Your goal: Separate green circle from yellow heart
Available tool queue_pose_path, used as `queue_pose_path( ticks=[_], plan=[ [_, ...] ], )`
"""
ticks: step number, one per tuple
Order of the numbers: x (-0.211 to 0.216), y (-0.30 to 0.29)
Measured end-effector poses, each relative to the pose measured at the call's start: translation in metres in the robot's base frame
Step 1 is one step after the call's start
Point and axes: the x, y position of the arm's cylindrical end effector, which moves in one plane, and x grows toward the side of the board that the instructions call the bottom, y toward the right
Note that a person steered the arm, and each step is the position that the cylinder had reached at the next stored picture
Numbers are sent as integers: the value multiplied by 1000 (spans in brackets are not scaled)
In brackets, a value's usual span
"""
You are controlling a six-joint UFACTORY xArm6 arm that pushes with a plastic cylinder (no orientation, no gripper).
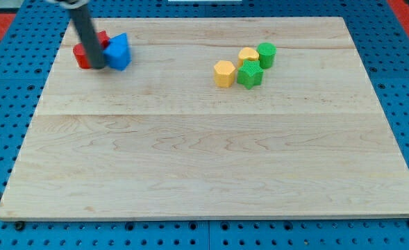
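None of the separating looks done yet, judging from the single camera view. The green circle [266,53] sits toward the surface's [204,167] far right corner, though well in from both edges, and it touches, or all but touches, the yellow heart [248,55] on its left. Just below that pair lies a second green block [249,73], star-like in outline, and left of that one a yellow hexagon-like block [224,73]; the four make one tight cluster.

My tip [98,67] is well apart from all this, near the surface's far left corner. It stands against a red block [86,53] and a blue block [118,51], whose shapes the rod partly hides. The tool is a bare rod: it has nothing to open or close, and it holds nothing.

So the whole task is left, I judge. The tip must cross to the cluster and push the green circle off toward the right edge, without dragging the heart along.
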Motion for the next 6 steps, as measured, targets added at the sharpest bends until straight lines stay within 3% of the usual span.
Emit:
queue_pose_path(
  ticks=[1,3,5,6],
  plan=[
    [-9,52],
    [-62,242],
    [19,282],
    [38,323]
  ],
)
